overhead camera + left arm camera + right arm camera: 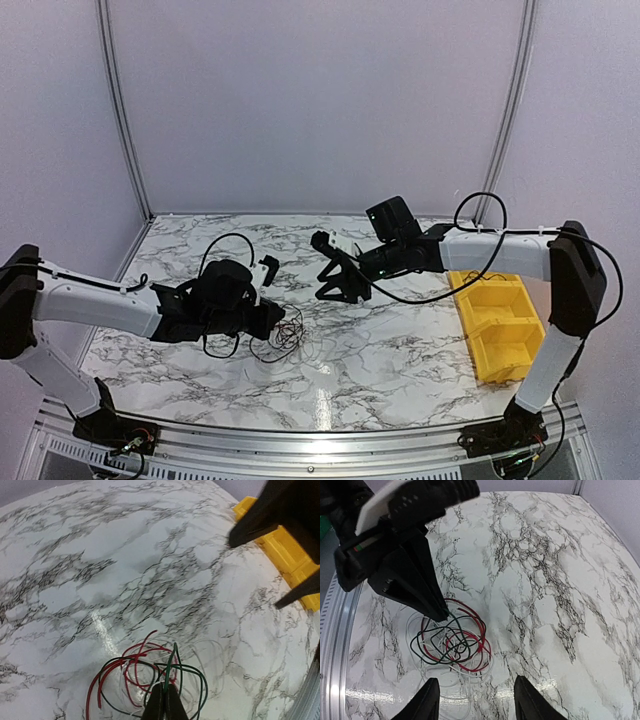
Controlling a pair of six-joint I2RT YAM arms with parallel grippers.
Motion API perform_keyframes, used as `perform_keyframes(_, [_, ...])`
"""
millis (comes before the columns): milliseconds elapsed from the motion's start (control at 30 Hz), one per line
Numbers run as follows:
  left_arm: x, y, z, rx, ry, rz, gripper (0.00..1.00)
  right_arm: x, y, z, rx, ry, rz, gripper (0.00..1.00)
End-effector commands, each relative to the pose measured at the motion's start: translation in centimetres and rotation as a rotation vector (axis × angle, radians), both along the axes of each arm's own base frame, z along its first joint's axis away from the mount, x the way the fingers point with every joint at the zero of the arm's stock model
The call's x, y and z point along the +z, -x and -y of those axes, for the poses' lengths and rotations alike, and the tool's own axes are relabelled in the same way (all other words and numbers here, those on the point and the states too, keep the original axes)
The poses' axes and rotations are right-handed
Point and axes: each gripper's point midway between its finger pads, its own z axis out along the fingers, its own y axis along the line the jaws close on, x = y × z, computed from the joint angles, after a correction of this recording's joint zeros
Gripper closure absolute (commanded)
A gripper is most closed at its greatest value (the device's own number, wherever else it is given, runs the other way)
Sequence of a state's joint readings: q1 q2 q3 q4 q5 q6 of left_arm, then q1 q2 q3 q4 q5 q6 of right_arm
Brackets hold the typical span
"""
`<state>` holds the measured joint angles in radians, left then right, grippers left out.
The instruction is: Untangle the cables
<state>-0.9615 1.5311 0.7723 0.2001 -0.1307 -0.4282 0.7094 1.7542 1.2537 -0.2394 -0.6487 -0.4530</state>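
The cables (pixel 288 338) lie as one tangle of thin red, black-green and white loops on the marble table, left of centre. My left gripper (pixel 281 322) is at the tangle's left edge. In the left wrist view it (pixel 165 687) is shut on a dark green-black wire of the tangle (pixel 142 672). My right gripper (pixel 342 292) hovers open and empty to the tangle's upper right. In the right wrist view its open gripper (pixel 479 704) sits just short of the cables (pixel 454 642), and the left gripper (pixel 415 575) pinches the wire at the tangle's top.
A yellow bin (pixel 498 322) stands at the table's right edge and also shows in the left wrist view (pixel 285 555). The right gripper's black fingers (pixel 280 515) fill the upper right there. The metal front rail (pixel 320 430) bounds the table.
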Motion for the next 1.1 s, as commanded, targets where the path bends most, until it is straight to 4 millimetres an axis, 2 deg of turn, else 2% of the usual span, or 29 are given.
perform_keyframes(0, [5.9, 2.0, 3.2, -0.192, 0.089, 0.169, 1.0, 1.1, 1.0, -0.9, 0.049, -0.037, -0.002, 0.47])
perform_keyframes(100, [7.2, 2.7, 3.9, -0.219, 0.106, 0.209, 1.0, 0.9, 2.3, -1.4, 0.094, -0.033, -0.008, 0.43])
perform_keyframes(300, [8.3, 3.0, 4.4, -0.223, 0.12, 0.241, 1.0, 0.4, 4.5, -2.7, 0.161, -0.034, -0.043, 0.43])
perform_keyframes(467, [8.9, 3.2, 4.3, -0.214, 0.124, 0.258, 1.0, -0.9, 4.7, -3.1, 0.167, -0.017, -0.071, 0.51])
perform_keyframes(533, [9.2, 3.2, 4.1, -0.207, 0.127, 0.265, 1.0, -1.2, 4.7, -3.1, 0.17, -0.013, -0.081, 0.61])
perform_keyframes(567, [9.2, 3.2, 4.0, -0.204, 0.126, 0.268, 1.0, -1.2, 4.7, -3.2, 0.172, -0.014, -0.081, 0.71])
perform_keyframes(667, [8.9, 2.6, 3.2, -0.162, 0.104, 0.281, 0.99, -0.9, 4.5, -3.2, 0.168, -0.024, -0.076, 0.94])
perform_keyframes(700, [8.7, 2.1, 2.6, -0.118, 0.091, 0.286, 0.91, -0.7, 4.5, -3.1, 0.166, -0.027, -0.075, 1.0])
perform_keyframes(767, [8.1, 1.2, 1.8, -0.044, 0.069, 0.29, 0.72, -0.4, 4.4, -3.1, 0.157, -0.041, -0.078, 1.0])
perform_keyframes(800, [8.0, 0.9, 1.7, -0.028, 0.068, 0.296, 0.67, -0.3, 4.3, -3.0, 0.15, -0.046, -0.084, 1.0])
perform_keyframes(900, [7.1, 0.4, 2.4, -0.021, 0.059, 0.298, 0.64, 0.4, 4.0, -2.9, 0.134, -0.076, -0.091, 1.0])
perform_keyframes(1067, [5.6, -1.3, 3.6, 0.048, 0.074, 0.295, 0.66, 1.1, 3.8, -2.6, 0.124, -0.105, -0.114, 1.0])
